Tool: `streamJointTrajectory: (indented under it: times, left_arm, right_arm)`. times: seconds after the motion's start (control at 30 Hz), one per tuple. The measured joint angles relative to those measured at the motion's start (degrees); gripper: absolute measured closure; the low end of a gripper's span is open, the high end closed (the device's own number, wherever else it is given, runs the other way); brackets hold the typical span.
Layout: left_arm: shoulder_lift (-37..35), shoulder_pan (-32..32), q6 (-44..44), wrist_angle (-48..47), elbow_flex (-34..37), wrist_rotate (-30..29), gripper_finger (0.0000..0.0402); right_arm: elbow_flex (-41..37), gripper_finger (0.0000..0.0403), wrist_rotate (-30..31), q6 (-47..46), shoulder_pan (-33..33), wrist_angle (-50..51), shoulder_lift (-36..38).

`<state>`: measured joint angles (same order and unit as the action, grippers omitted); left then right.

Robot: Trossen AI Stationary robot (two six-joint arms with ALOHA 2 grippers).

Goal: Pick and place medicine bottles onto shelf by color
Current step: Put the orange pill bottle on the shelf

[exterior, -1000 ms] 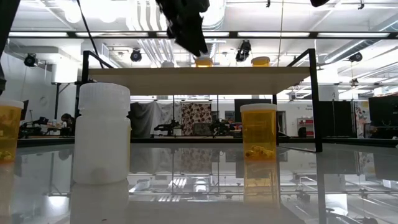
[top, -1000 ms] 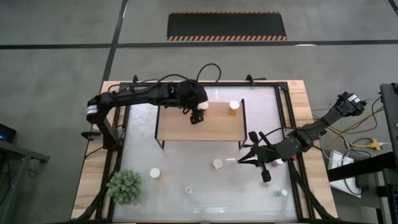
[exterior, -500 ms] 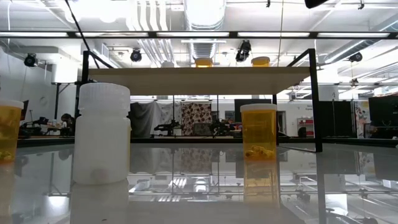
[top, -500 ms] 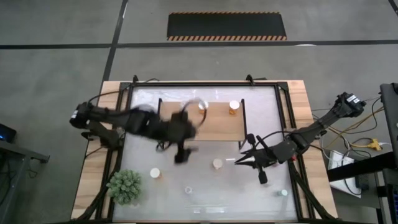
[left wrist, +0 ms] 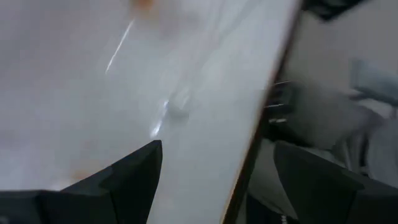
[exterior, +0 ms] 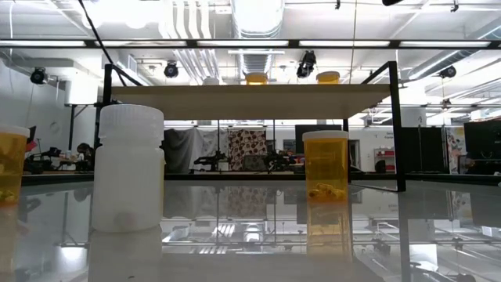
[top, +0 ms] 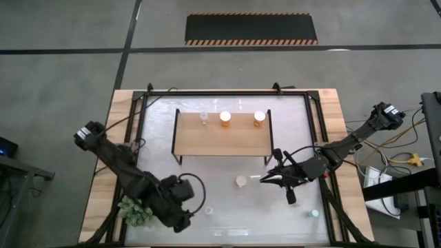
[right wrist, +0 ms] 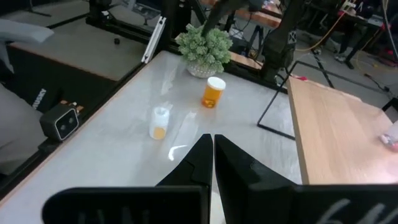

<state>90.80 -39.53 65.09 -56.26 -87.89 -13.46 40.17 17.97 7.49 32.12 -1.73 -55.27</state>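
Orange pair and one clear bottle [top: 204, 118] sit on the shelf [top: 220, 141]; left gripper [top: 180, 207], jaws wide and empty, is high over the near table by the plant [top: 138, 207], between placements; right gripper [top: 274, 177] waits, jaws closed. Next call: line up on a loose bottle, likely the orange one [right wrist: 213, 92] by the plant, then close and lift.

This is a large workshop or robotics lab hall, shown by the bare grey concrete floor [top: 62, 103] with a hazard-striped mat [top: 251, 29], exposed ceiling ducts [exterior: 254, 31] and hanging spotlights [exterior: 307, 63], cluttered workbenches [right wrist: 292, 12], and loose cables [top: 396, 155] beside the black-framed table [top: 331, 103].
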Motion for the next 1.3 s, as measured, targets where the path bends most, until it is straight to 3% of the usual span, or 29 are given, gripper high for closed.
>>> streamJointTrajectory:
  times: [0.2,0.3,0.7,1.13,1.3]
  left_arm:
    - [0.0,-0.1,26.9,-9.6,9.3,1.4,0.0111]
    - [0.0,0.3,32.8,-10.2,13.1,2.9,0.0111]
    - [-0.1,1.1,38.1,-9.9,20.2,4.2,0.0111]
    - [-0.1,1.3,38.2,0.0,27.2,4.1,0.0112]
    - [-0.1,1.3,38.2,1.0,28.2,4.0,0.0135]
  right_arm:
    - [-2.1,0.0394,-1.9,-1.4,0.2,-0.9,0.0]
    - [-3.9,0.0394,-1.9,-1.0,0.3,-2.0,0.0]
    - [-3.9,0.0394,-1.9,-1.6,0.4,-2.9,0.0]
    - [-3.9,0.0394,-1.9,-2.2,0.4,-2.9,0.0]
    - [-3.9,0.0394,-1.9,-2.4,0.4,-2.9,0.0]
